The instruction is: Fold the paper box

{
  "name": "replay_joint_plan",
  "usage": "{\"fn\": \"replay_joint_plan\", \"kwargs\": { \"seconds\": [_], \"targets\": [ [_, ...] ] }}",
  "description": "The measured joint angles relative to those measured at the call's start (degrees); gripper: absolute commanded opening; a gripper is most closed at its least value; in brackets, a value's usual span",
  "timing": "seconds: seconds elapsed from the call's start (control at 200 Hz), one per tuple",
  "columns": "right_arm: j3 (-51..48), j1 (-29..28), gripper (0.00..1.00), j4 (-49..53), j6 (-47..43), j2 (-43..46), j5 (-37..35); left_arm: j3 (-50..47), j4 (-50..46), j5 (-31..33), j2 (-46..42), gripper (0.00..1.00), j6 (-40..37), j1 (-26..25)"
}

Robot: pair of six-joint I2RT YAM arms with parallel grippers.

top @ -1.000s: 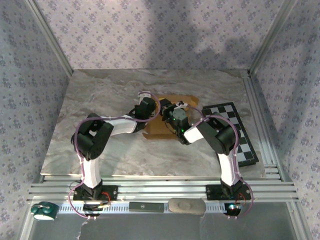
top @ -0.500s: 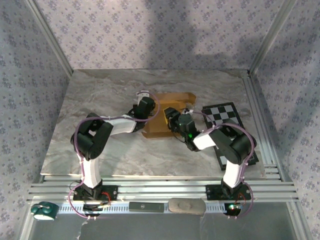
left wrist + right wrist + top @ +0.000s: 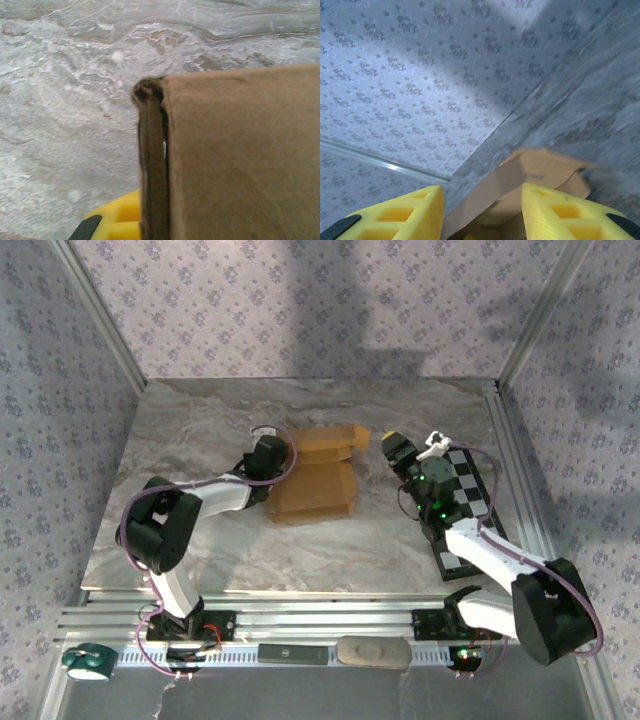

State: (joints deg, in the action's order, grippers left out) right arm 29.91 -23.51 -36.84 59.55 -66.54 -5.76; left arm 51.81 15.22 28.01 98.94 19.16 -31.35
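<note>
The paper box (image 3: 316, 478) is tan cardboard, partly folded, lying mid-table with a raised flap at its far side. My left gripper (image 3: 272, 458) is shut on the box's left wall. In the left wrist view that doubled wall (image 3: 152, 165) stands on edge with one yellow finger (image 3: 114, 220) beside it, and the other finger is hidden behind the cardboard. My right gripper (image 3: 392, 447) is open and apart from the box, just to its right. Between its yellow fingers (image 3: 560, 210) the box (image 3: 535, 167) shows a little way off.
A black-and-white checkered board (image 3: 472, 502) lies at the right under the right arm. The table's right edge and frame rail (image 3: 520, 480) run close by. A black bar (image 3: 292, 653), a grey oval (image 3: 373, 651) and a green roll (image 3: 85, 662) sit on the front rail.
My right gripper opened, let go of the box and drew back to the right over the checkered board. The left arm shifted left with the box still held. The box's far flap now stands up.
</note>
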Motion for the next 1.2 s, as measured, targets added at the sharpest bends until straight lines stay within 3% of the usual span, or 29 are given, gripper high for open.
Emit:
{"fn": "replay_joint_plan", "kwargs": {
  "seconds": [0.295,0.43,0.535,0.635,0.75,0.899,1.204],
  "targets": [
    [5.1,-0.9,0.33,5.4,-10.1,-8.0,4.0,-0.2,-5.9,-3.1,-2.0,0.0,-1.1,2.9],
    [8.5,-1.2,0.34,3.8,-8.6,-14.1,6.7,0.1,-6.8,-4.0,-2.0,0.0,-1.1,3.7],
    [12.2,-2.2,0.22,3.7,-5.7,-19.3,7.8,0.8,-7.8,-4.7,-2.0,0.0,-1.1,4.0],
    [17.7,-3.3,0.22,6.2,-5.5,-22.7,8.6,1.8,-9.0,-4.9,-2.0,0.0,-1.2,4.0],
    [28.5,-4.4,0.28,15.7,-11.3,-24.5,8.5,3.3,-10.2,-5.9,-1.4,0.0,-1.6,4.4],
    [40.0,-3.4,0.3,26.4,-18.6,-27.2,10.8,5.4,-11.8,-7.5,-0.1,0.0,-2.3,4.8],
    [52.5,-2.0,0.36,51.1,-23.9,-34.0,14.6,6.3,-11.6,-8.3,0.2,0.0,-4.8,5.0]
  ]
}}
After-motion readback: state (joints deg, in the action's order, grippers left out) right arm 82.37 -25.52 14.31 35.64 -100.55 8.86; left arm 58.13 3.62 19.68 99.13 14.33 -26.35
